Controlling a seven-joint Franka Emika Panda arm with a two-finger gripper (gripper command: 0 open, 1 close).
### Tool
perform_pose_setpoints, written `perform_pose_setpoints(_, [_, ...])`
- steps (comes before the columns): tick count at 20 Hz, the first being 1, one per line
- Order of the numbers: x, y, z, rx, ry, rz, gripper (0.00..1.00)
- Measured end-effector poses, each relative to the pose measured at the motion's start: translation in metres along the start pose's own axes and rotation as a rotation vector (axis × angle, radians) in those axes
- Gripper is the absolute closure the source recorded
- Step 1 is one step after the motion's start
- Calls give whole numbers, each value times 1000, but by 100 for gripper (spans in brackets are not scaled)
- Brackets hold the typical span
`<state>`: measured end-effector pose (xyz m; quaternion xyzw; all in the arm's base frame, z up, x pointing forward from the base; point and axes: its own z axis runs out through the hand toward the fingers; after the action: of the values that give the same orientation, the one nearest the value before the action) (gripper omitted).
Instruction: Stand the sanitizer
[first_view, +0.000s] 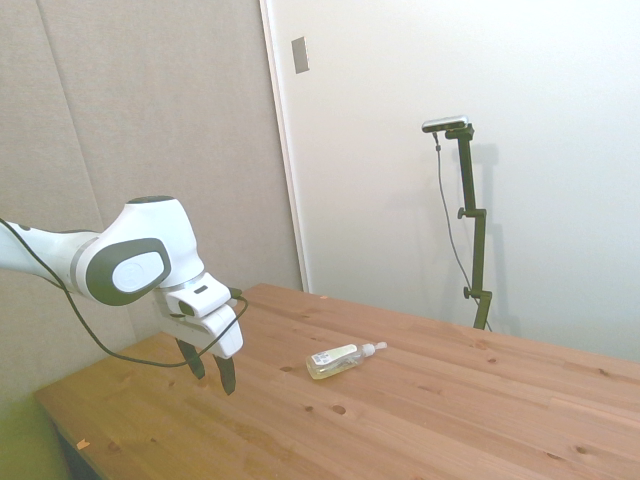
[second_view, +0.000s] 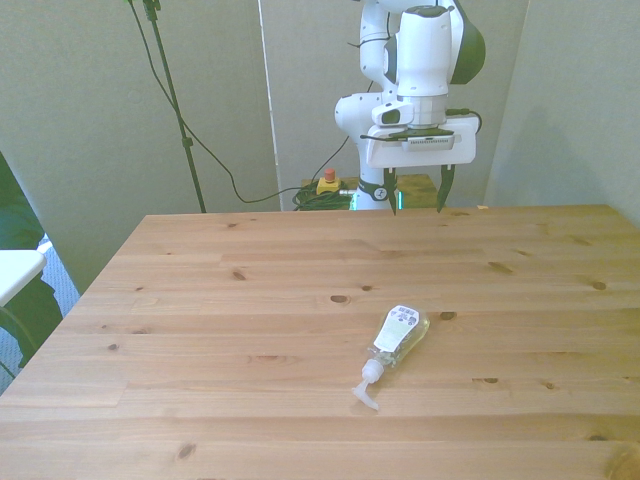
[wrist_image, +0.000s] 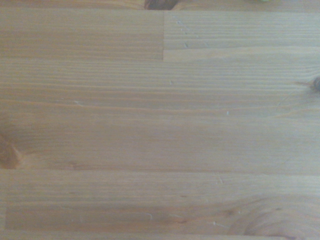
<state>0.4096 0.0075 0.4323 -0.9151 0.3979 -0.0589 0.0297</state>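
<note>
The sanitizer (first_view: 342, 359) (second_view: 395, 340) is a small clear bottle of pale yellowish liquid with a white label and white pump top. It lies on its side near the middle of the wooden table (first_view: 450, 420) (second_view: 250, 300), pump pointing toward the front view's near edge. My gripper (first_view: 213, 374) (second_view: 413, 188) hangs open above the table's far edge in the front view, well away from the bottle, with nothing between its fingers. The wrist view holds only bare wood planks (wrist_image: 160, 120).
A grey panel wall and a white wall stand behind the table. Cables and a red button on a yellow box (second_view: 327, 182) lie on a wooden stand behind the table's far edge.
</note>
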Motion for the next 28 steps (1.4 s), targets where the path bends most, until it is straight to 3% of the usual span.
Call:
perform_pose_setpoints(6, [20,-8,-10,36,33,50,0])
perform_pose_setpoints(13, [136,-51,-13,98,110,222,0])
perform_pose_setpoints(20, [238,-111,22,117,169,351,0])
perform_pose_setpoints(28, [283,-140,82,78,183,396,0])
